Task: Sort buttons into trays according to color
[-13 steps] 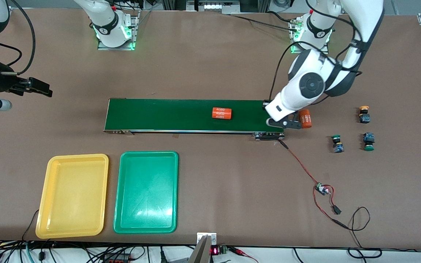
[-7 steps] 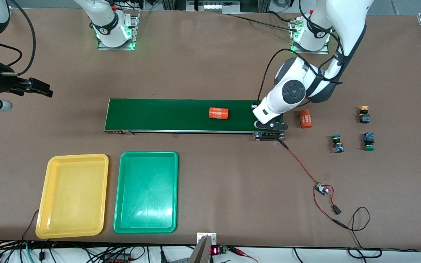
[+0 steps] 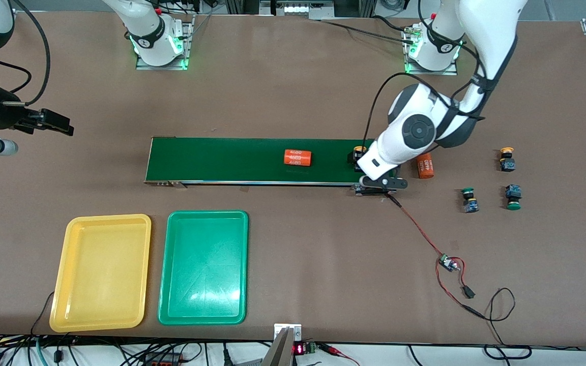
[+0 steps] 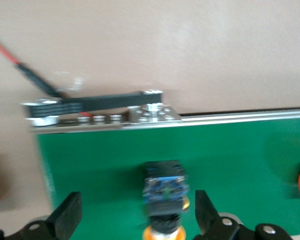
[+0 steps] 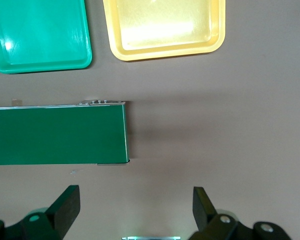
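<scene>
front view: high, facing both bases, whole table in sight. left wrist view: close, looking down on belt (image 4: 240, 165) end. right wrist view: higher up, looking down on belt (image 5: 55, 135) end and trays (image 5: 165, 30). belt (image 3: 252, 160) common to all three.

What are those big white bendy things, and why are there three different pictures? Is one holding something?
They are two robot arms with two-finger grippers. The big picture looks down from a high camera; the other two come from cameras on each arm's wrist. The left gripper is over the end of the long dark-green conveyor belt, fingers open, with a small yellow-capped push-button lying on the belt between them, held by nothing. The right gripper waits open over bare table. An orange cylinder rides the belt; another lies beside its end. Three more buttons, one yellow-capped and two green-capped, lie toward the left arm's end. A shallow yellow plastic tray and a green one wait.
</scene>
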Action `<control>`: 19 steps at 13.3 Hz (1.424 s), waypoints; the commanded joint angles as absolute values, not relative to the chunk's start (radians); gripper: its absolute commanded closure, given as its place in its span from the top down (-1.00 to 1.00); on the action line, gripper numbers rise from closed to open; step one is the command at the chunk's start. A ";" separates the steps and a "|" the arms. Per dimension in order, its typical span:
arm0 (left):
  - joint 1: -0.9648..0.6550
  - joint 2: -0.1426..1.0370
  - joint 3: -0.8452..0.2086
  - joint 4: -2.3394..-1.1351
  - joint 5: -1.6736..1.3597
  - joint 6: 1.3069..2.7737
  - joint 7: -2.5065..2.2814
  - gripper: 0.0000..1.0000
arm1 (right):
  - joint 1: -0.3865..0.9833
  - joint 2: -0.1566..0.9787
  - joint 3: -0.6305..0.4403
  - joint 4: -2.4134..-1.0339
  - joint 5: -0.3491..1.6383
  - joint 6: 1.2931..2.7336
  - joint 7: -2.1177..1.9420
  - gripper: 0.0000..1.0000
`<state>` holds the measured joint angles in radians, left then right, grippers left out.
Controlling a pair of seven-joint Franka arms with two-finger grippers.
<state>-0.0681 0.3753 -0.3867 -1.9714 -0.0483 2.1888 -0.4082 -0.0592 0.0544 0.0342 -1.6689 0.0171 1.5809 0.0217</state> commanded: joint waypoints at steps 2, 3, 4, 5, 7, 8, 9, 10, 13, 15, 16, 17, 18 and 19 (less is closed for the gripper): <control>0.049 0.301 -0.374 -1.957 -0.032 2.030 -0.353 1.00 | -0.060 0.049 0.034 -1.670 0.032 1.585 0.025 1.00; 0.076 0.299 -0.365 -1.970 -0.032 2.029 -0.278 1.00 | -0.061 0.049 0.034 -1.671 0.032 1.586 0.025 1.00; 0.112 0.304 -0.362 -1.977 -0.032 2.036 -0.202 1.00 | -0.060 0.049 0.034 -1.671 0.032 1.586 0.025 1.00; 0.145 0.308 -0.362 -1.985 -0.032 2.039 -0.136 1.00 | -0.060 0.049 0.034 -1.671 0.032 1.586 0.025 1.00; 0.170 0.308 -0.361 -2.019 -0.028 2.049 -0.109 1.00 | -0.060 0.049 0.034 -1.669 0.032 1.586 0.025 1.00; 0.175 0.307 -0.359 -2.046 -0.026 2.068 -0.107 1.00 | -0.060 0.049 0.035 -1.669 0.032 1.586 0.025 1.00; 0.193 0.305 -0.359 -2.081 -0.026 2.095 -0.106 1.00 | -0.060 0.049 0.034 -1.670 0.032 1.586 0.025 1.00; 0.210 0.304 -0.360 -2.124 -0.025 2.136 -0.106 1.00 | -0.060 0.049 0.034 -1.669 0.032 1.586 0.025 1.00; 0.215 0.305 -0.359 -2.221 -0.023 2.256 -0.106 1.00 | -0.060 0.054 0.035 -1.669 0.034 1.588 0.025 1.00; 0.215 0.311 -0.359 -2.253 -0.023 2.304 -0.104 1.00 | -0.060 0.054 0.035 -1.669 0.034 1.588 0.025 1.00; 0.219 0.322 -0.359 -2.269 -0.023 2.328 -0.097 1.00 | -0.060 0.054 0.035 -1.669 0.034 1.588 0.025 1.00; 0.222 0.342 -0.359 -2.279 -0.023 2.359 -0.066 1.00 | -0.060 0.054 0.035 -1.669 0.034 1.588 0.025 1.00; 0.222 0.360 -0.353 -2.279 -0.023 2.384 -0.043 1.00 | -0.060 0.054 0.035 -1.669 0.034 1.588 0.025 1.00; 0.229 0.374 -0.353 -2.281 -0.023 2.394 -0.037 1.00 | -0.060 0.054 0.035 -1.669 0.034 1.588 0.025 1.00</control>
<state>0.2094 0.3475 -0.3514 -2.2749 -0.0403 2.3594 -0.0795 -0.0591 0.0568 0.0343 -1.6689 0.0175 1.5836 0.0217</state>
